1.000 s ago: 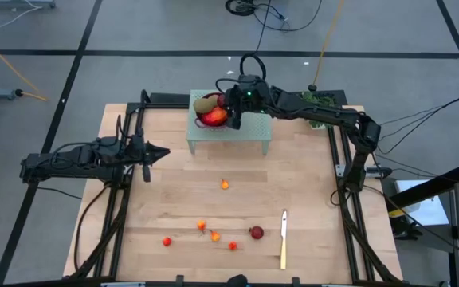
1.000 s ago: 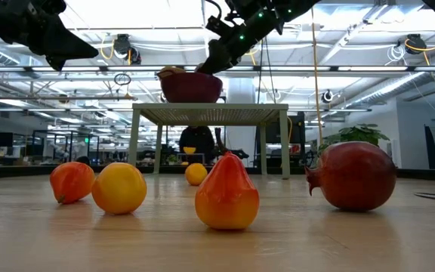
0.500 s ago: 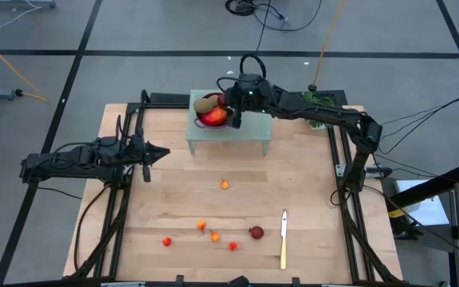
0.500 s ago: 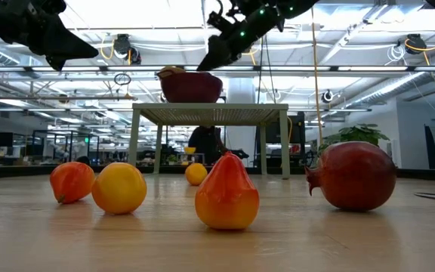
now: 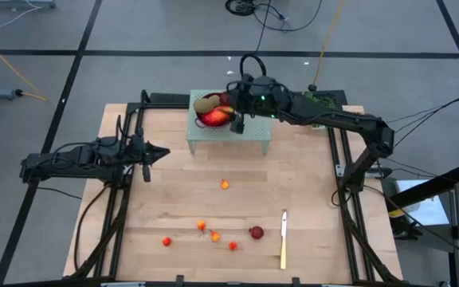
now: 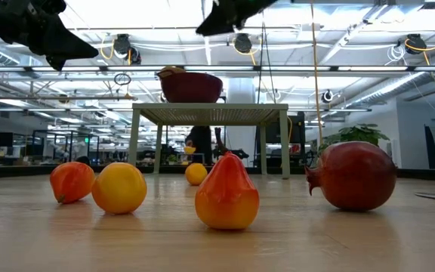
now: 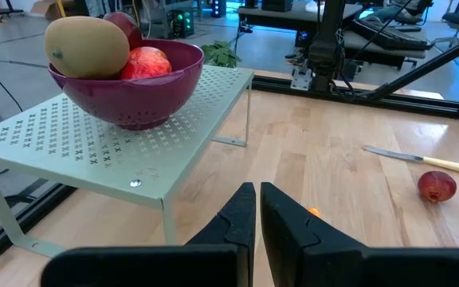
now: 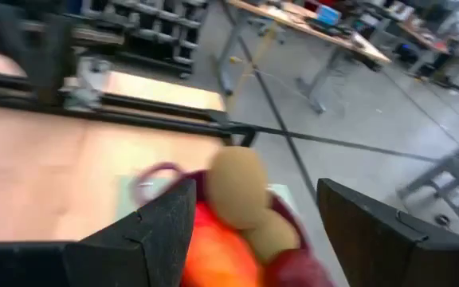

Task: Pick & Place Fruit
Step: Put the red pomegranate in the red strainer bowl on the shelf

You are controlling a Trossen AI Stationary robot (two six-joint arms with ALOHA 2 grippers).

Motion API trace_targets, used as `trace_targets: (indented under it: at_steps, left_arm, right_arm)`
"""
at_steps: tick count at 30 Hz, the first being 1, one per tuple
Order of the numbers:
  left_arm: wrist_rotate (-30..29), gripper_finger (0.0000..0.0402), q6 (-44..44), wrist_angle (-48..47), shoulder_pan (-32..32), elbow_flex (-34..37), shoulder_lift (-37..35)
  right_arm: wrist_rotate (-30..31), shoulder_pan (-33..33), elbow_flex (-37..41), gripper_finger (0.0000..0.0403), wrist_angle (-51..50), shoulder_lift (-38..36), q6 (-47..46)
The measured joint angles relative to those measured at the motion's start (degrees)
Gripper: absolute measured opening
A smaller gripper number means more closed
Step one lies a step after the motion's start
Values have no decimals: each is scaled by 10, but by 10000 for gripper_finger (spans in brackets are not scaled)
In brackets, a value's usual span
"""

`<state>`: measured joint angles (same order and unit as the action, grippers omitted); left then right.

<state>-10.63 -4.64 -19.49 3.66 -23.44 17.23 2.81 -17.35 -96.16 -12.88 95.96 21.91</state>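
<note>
Just lifted clear of the purple bowl [image 5: 213, 117] at top centre: right gripper [image 5: 238, 121], fingers wide, empty. Red-orange and brown fruit [image 5: 211, 109] dropped inside. Left gripper [image 5: 162, 152] pinched shut, mid-left. Small orange-red balls [image 5: 213, 236] waiting lower centre.

bowl [image 8: 213, 231] blurred, cut off by edge

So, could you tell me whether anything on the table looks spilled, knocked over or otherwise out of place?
Nothing stands out. The purple bowl sits upright on the perforated stand with fruit piled inside. The loose fruit and the knife lie apart on the table. The right gripper, open, hangs over the bowl; the left gripper waits shut.
</note>
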Motion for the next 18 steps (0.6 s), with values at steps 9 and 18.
trace_targets:
  at_steps: [9,18]
  left_arm:
    - [0,21,0,0,0,0,0]
    - [0,21,0,-1,0,0,0]
  right_arm:
    - [1,99,-1,229,-98,-24,-24]
    - [2,208,0,174,-176,-28,-141]
